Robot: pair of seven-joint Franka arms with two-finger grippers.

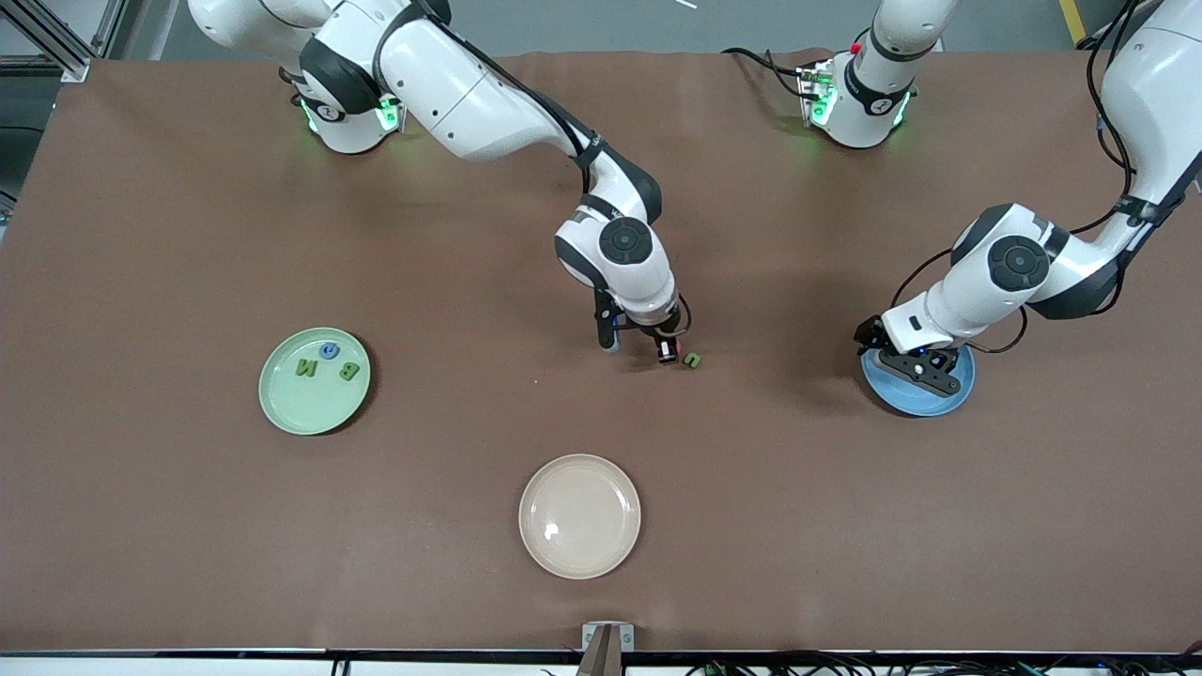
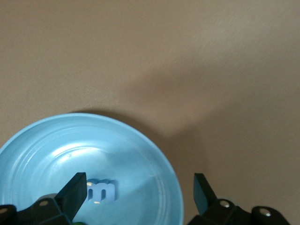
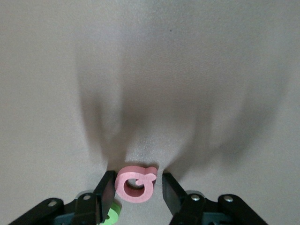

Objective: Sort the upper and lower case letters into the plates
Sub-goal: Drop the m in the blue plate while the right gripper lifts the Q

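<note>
**Pink letter between the jaws, blue one dropped**

The right gripper (image 3: 138,192), down on the mid-table cloth, brackets the pink letter (image 3: 136,183), jaws just touching or nearly so. The left gripper (image 2: 140,194) hangs wide open, holding nothing, over the blue plate (image 2: 154,154), where a blue letter (image 2: 103,191) lies.

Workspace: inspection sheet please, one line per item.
Surface: brown table cover, flat.
Job's things: mint green plate holds green B, green M and a blue letter; blue plate holds a pale blue m; pink letter and green letter on the cover mid-table.
Clutter: empty cream plate nearest the front camera.
Grippers: left gripper open over the blue plate; right gripper fingers either side of the pink letter.
Cables: black leads along both arms.
Surroundings: metal framing at a table corner.
</note>
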